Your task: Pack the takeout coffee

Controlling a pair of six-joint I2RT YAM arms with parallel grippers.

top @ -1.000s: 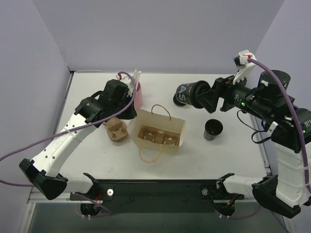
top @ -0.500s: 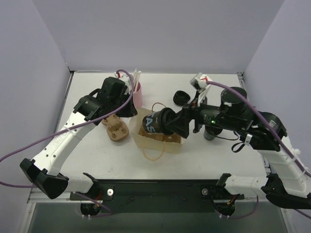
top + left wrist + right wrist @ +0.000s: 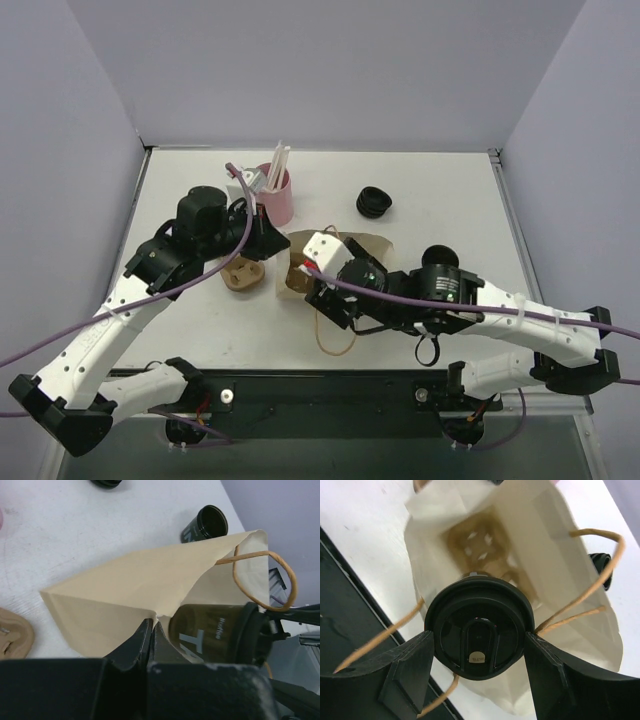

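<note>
Since a second ago, swung the dark brown lidded takeout coffee cup from the tabletop's far right into the tan paper bag. From above: right gripper low at its mouth. Left wrist: left gripper jaws together, pinching the bag's edge. Right wrist: jaws clamped on the cup's lid, above the cardboard carrier

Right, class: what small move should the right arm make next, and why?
Probably ease the cup deeper into the paper bag, toward an open slot in the carrier. The right gripper holds the cup at the bag's mouth, short of the carrier, while the left gripper pinches the bag's edge open.
</note>
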